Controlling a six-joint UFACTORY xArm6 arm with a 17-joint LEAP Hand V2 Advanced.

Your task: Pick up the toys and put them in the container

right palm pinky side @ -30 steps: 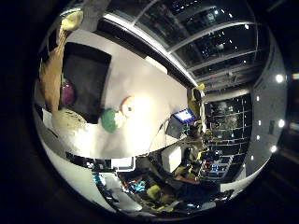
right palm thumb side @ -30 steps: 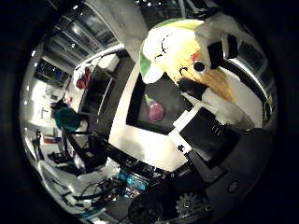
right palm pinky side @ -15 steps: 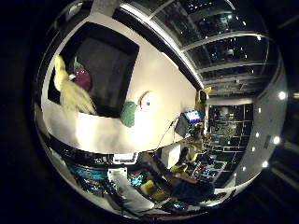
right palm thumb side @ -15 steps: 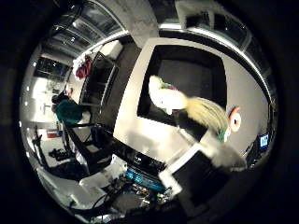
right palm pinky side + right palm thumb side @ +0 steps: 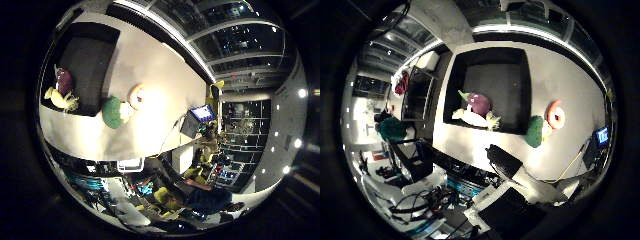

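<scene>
Container [image 5: 492,87], a shallow black tray with raised walls, sits on the white table [image 5: 555,75]. Two toys lie inside it near one wall: a purple eggplant-shaped toy [image 5: 480,103] and a yellow plush toy [image 5: 476,118]. The two toys touch each other, with the yellow plush toy closest to the container wall.

Two further toys lie on the table outside the container. A green plush toy [image 5: 536,131] rests just beside the container's outer wall, with a pale part on its far side. An orange ring-shaped toy [image 5: 555,114] lies next to the green plush toy, on the side away from the container; whether the two touch cannot be told.

The hand [image 5: 517,172] shows only in the thumb side view, as a black-and-white part reaching in from the edge, above the table. It holds none of the toys in view. How far the fingers are spread or curled cannot be told from either view.

The table and container occupy a large part of both views, so the palm is fairly close to them. A blue-lit screen [image 5: 202,113] stands past the table's edge.
</scene>
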